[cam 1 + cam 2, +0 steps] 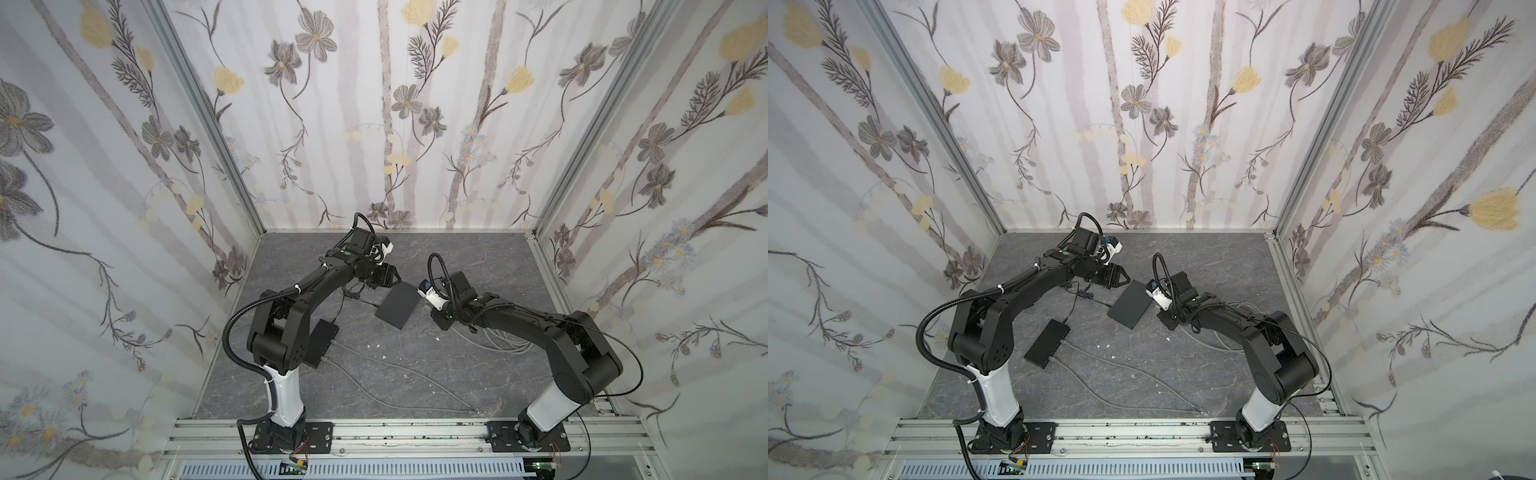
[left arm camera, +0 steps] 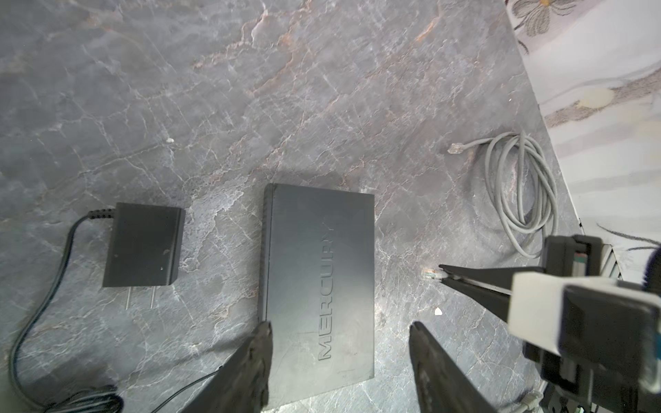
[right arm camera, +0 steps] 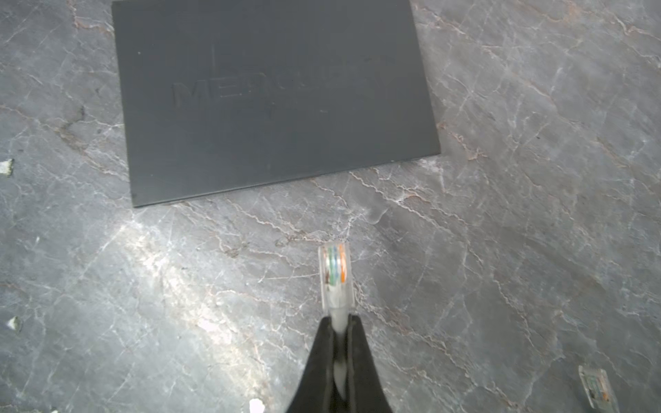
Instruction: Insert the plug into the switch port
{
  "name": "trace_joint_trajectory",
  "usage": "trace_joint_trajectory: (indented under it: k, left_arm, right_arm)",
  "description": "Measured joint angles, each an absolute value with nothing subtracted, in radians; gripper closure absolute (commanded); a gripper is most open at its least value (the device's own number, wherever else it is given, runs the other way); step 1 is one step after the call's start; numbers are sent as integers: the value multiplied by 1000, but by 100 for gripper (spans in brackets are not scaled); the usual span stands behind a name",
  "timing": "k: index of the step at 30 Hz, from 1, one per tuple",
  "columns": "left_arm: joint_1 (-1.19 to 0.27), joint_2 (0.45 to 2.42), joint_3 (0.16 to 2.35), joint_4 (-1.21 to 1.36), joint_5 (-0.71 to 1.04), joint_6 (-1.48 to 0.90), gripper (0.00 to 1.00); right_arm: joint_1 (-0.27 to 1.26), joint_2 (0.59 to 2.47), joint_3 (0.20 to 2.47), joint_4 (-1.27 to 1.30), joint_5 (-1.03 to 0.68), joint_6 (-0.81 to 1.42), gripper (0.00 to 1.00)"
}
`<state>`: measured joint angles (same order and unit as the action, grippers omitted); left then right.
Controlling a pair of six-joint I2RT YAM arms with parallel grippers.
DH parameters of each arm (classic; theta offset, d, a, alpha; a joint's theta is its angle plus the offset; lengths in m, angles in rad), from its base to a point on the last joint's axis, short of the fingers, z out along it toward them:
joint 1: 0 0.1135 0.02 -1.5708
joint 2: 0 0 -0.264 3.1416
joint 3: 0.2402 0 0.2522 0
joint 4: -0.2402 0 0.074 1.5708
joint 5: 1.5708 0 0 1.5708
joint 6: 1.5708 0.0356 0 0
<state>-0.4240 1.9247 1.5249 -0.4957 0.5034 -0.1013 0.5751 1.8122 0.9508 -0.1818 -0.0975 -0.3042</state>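
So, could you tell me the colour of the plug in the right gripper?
Clear plug, with orange, green, blue and brown wires; best in right wrist view.

Both arms bent inward; left hand point(image 2: 340, 323) spread, right hand point(image 3: 339, 319) pinched on the plug's cable (fingertips not touching).

"MERCURY" stands embossed on the dark switch point(image 2: 318, 286) lid; nothing else legible

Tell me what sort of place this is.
Most likely a robot test cell in a lab, not a home. Aluminium posts frame floral-printed wall panels, a left arm and right arm are bolted to a rail, and a network switch lies on the marble-patterned tabletop.
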Motion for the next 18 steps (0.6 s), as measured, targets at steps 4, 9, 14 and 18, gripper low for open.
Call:
trace_joint_trajectory:
  k: [4,9,14,18]
  left_arm:
    - [-413,1979,1540,-539,522,-124,32]
    - [-405,2022,1546,-548,548,-157,32]
    - [-404,2033,1549,-555,550,-165,32]
    - [-404,2055,1565,-564,545,-165,32]
  right_arm:
    - [614,1811,941,-188,-102,-324,100]
    - [627,1834,976,-213,-133,-323,100]
    - [637,1881,1019,-250,-131,-304,100]
    - [643,1898,1039,-265,-151,-263,100]
